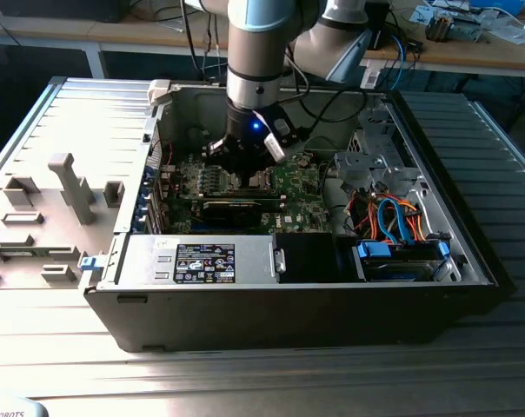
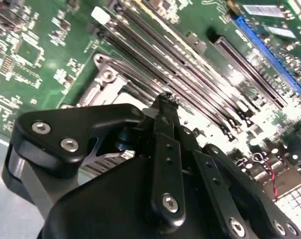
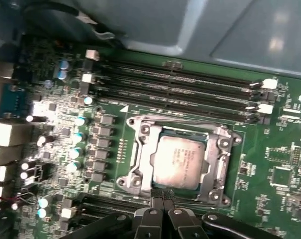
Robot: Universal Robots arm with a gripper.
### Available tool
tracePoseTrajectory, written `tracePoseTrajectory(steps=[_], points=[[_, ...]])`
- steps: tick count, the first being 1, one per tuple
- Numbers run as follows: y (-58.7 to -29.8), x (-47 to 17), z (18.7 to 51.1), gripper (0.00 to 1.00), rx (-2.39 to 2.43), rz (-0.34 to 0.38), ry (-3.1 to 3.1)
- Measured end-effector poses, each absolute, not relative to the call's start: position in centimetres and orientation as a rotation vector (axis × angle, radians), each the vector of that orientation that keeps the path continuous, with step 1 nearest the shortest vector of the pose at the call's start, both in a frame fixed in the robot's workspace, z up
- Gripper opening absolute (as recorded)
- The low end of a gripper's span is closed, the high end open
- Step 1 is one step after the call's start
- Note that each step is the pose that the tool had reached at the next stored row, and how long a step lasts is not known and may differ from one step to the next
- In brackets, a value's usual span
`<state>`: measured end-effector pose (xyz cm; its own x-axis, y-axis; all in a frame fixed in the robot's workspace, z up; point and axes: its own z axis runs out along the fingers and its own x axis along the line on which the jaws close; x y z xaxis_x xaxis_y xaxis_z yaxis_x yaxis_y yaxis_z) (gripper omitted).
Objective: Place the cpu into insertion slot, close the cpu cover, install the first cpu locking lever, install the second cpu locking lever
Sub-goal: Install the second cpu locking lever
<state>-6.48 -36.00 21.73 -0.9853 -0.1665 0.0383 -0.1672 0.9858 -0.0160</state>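
Note:
In the first wrist view the cpu (image 3: 178, 159), a silver-grey square, lies flat in the insertion slot (image 3: 132, 182) on the green board. The cpu cover (image 3: 218, 162), a silver frame with a cut-out centre, is down around the chip. My gripper (image 3: 163, 195) is shut, its black fingertips pressed together at the socket's edge, with nothing visible between them. In the second wrist view the gripper (image 2: 166, 99) hangs just above the board beside a corner of the socket's metal frame (image 2: 104, 78). In the exterior view the gripper (image 1: 245, 165) reaches down into the open computer case over the motherboard (image 1: 293, 187).
Long black memory slots (image 3: 180, 87) run beside the socket. Rows of capacitors (image 3: 79, 137) stand on its other side. In the exterior view the case holds a black power supply (image 1: 206, 261), a grey drive cage (image 1: 371, 156) and coloured cables (image 1: 393, 221). A grey fixture tray (image 1: 54, 208) lies at the exterior view's left.

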Motion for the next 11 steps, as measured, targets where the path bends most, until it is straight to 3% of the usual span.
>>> tracePoseTrajectory(steps=[4,11], points=[[-35.8,-6.4,23.9,0.11,0.260,0.049,-3.092],[-35.8,-6.4,24.0,0.11,0.260,0.050,-3.092]])
